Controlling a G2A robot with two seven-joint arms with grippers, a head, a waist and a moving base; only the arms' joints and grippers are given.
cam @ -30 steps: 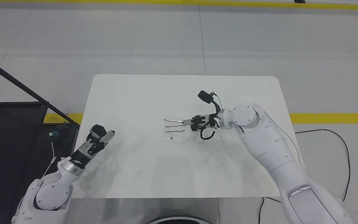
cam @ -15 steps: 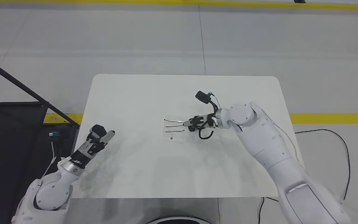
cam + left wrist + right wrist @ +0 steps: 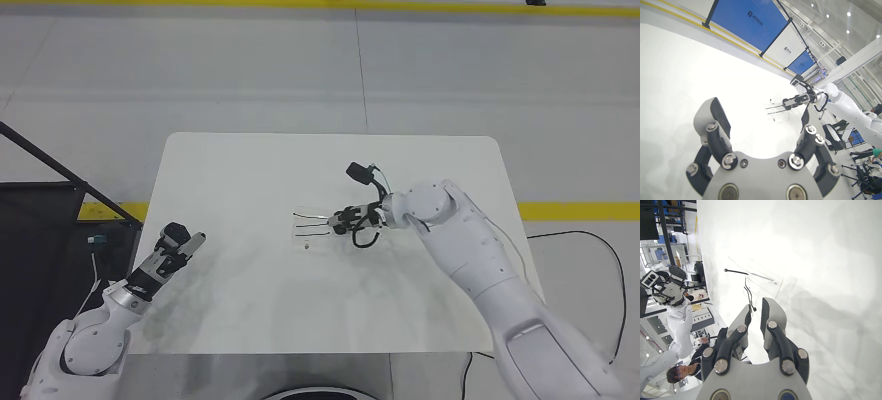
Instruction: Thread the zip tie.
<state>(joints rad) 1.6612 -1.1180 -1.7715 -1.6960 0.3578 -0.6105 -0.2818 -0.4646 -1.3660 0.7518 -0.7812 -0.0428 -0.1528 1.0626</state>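
Note:
Three thin black zip ties lie at the table's middle around a small clear holder [image 3: 779, 285]. One zip tie [image 3: 736, 271] runs straight into the holder. Another zip tie [image 3: 748, 291] curves back, and its end sits between the fingers of my right gripper [image 3: 757, 303], close to one pad. That gripper stands open by a narrow gap, well above the table. In the top view the right gripper [image 3: 341, 221] is just right of the ties [image 3: 310, 215]. My left gripper [image 3: 188, 242] rests open near the table's front left corner, holding nothing.
The white table [image 3: 250, 170] is bare around the ties. A black frame [image 3: 40, 215] stands off the table's left edge. Yellow floor tape [image 3: 580, 211] runs past the right side.
My right gripper has crept a little to the left toward the zip ties. The left arm has kept still.

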